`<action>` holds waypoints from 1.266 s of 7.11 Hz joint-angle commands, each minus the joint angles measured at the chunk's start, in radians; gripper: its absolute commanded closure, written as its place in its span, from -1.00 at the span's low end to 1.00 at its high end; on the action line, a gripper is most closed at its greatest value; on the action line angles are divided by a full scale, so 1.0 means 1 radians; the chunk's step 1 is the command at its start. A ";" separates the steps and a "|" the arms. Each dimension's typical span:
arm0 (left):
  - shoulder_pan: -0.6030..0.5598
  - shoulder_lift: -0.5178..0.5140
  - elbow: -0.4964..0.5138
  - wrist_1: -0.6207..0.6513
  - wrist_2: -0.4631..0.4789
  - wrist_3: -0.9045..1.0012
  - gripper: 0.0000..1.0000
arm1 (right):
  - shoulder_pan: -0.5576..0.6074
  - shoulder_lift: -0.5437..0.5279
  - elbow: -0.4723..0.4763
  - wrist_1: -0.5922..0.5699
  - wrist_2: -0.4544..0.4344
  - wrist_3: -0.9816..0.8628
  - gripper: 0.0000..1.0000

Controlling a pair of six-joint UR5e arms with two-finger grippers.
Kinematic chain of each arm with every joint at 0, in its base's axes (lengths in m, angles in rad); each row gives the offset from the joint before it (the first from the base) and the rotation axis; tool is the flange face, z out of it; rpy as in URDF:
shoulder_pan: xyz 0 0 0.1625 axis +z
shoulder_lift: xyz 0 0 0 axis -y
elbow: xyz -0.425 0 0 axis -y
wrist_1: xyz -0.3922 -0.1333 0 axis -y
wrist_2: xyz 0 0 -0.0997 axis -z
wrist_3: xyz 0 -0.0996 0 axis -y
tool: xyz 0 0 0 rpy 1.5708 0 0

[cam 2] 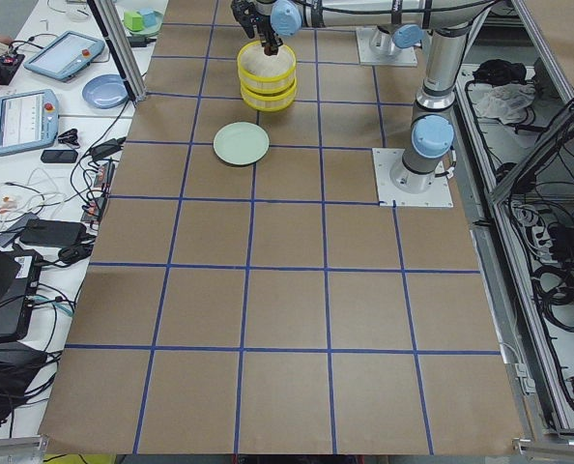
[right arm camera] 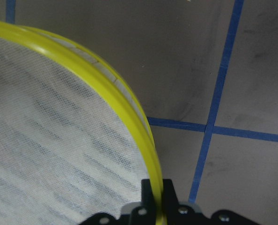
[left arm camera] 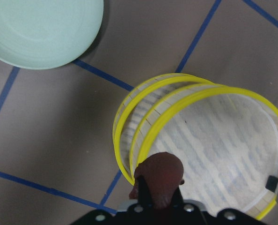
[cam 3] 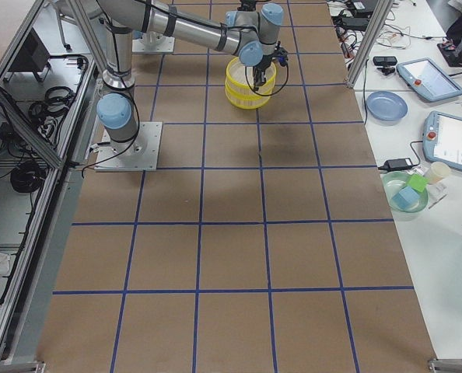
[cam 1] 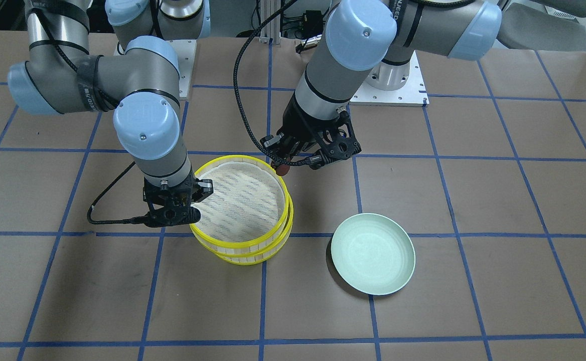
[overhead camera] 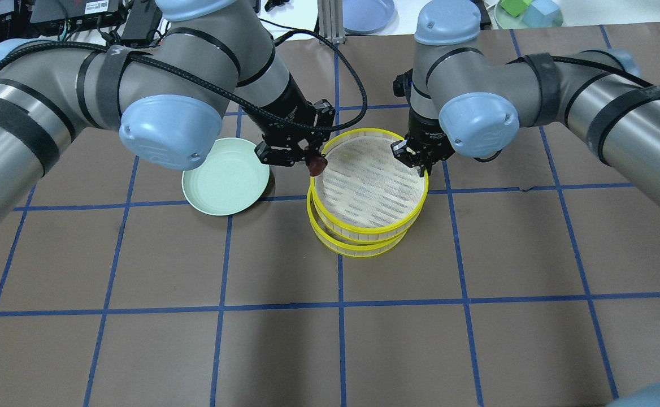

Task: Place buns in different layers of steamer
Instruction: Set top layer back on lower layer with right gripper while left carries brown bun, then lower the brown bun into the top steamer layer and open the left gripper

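Two yellow-rimmed steamer layers are stacked, and the top layer (overhead camera: 330,152) sits offset over the lower layer (overhead camera: 358,250). The top layer's white striped liner is bare. My left gripper (overhead camera: 313,160) is shut on the dark reddish-brown bun (overhead camera: 317,164), holding it just above the top layer's near-left rim; the bun also shows in the left wrist view (left arm camera: 160,174). My right gripper (overhead camera: 420,165) is shut on the top layer's rim (right arm camera: 125,108) on the opposite side. The pale cream-yellow bun is not in view.
An empty pale green plate (overhead camera: 225,176) lies on the brown gridded table just left of the steamer. Beyond the table's far edge are a blue plate (overhead camera: 367,12) and a bowl of coloured blocks (overhead camera: 528,11).
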 commanded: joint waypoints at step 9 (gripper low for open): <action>-0.009 -0.094 -0.016 0.136 -0.017 -0.011 -1.00 | 0.027 -0.014 0.017 -0.061 -0.009 -0.022 -1.00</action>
